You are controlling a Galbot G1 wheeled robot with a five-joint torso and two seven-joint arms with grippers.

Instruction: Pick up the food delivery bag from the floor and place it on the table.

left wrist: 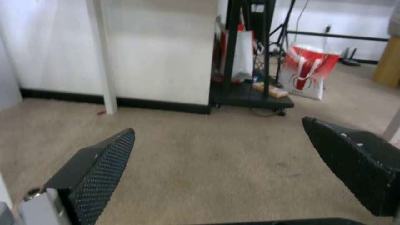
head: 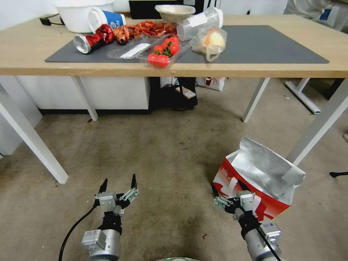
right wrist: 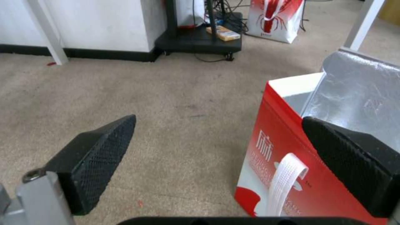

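The food delivery bag (head: 261,174) stands open on the floor (head: 163,152) at my right, red-sided with a silver foil lining and a white handle (right wrist: 285,175) hanging down its near face. My right gripper (head: 227,185) is open and hovers at the bag's near left corner; in the right wrist view its gripper (right wrist: 219,117) has one finger in front of the bag's (right wrist: 292,150) red side and the other over bare floor. My left gripper (head: 119,178) is open above the floor at my left, holding nothing (left wrist: 218,124). The table (head: 21,47) with its grey mat (head: 253,43) is ahead.
Cups, a bowl, crayfish, a tray of tomatoes (head: 165,52) and a knotted clear bag (head: 212,41) crowd the mat's left half. A white table leg (head: 319,123) rises just behind the bag. Under the table stand a black stand (head: 177,94) and another white-red bag (head: 211,82).
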